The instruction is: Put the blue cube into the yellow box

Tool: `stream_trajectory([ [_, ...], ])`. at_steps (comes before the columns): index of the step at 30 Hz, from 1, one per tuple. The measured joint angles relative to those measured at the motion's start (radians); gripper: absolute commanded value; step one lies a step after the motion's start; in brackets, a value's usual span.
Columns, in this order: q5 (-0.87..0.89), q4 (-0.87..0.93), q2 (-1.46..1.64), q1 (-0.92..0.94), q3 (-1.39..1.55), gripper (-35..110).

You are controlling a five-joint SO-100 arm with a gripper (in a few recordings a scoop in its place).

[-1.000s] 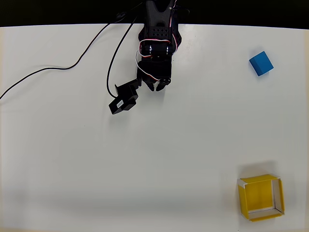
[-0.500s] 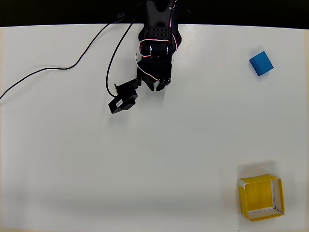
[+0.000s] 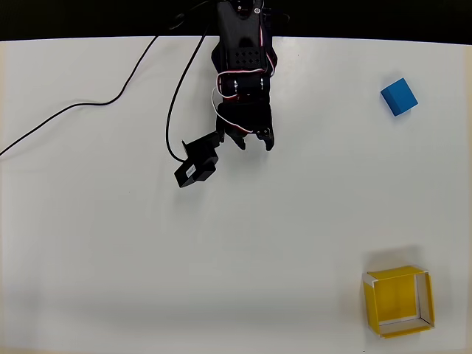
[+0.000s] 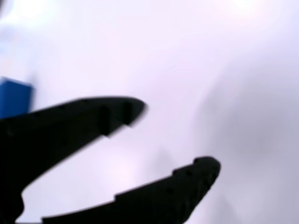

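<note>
since the earlier overhead frames the black robot arm's jaws (image 3: 252,141) have reached further out from the counter's far edge and spread apart; they were nearly closed before, and now a clear gap shows between the two tips, with nothing held. the small black camera block (image 3: 196,167) on the wrist has shifted with them. the small solid bright-blue cube (image 3: 399,96) has not moved: it sits on the plain white counter (image 3: 236,243) near the upper right in the overhead view, turned so its edges run diagonal to the counter's edge, with no long axis to speak of. the small square open-topped yellow box with white-edged walls (image 3: 398,300) rests at the lower right, well apart from the cube, slightly skewed. bare counter lies between jaws and cube. a thin black cable (image 3: 88,104) trails across the upper left. in the wrist view the cube (image 4: 14,98) shows blurred at the left edge above the upper finger (image 4: 84,119).
</note>
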Motion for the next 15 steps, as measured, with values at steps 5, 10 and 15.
stream_trajectory([
  [5,0.120,-0.003,-0.334,-0.107,-0.342,40],
  [10,0.206,0.008,-0.609,-0.195,-0.657,42],
  [15,0.302,0.029,-0.825,-0.304,-0.873,42],
])
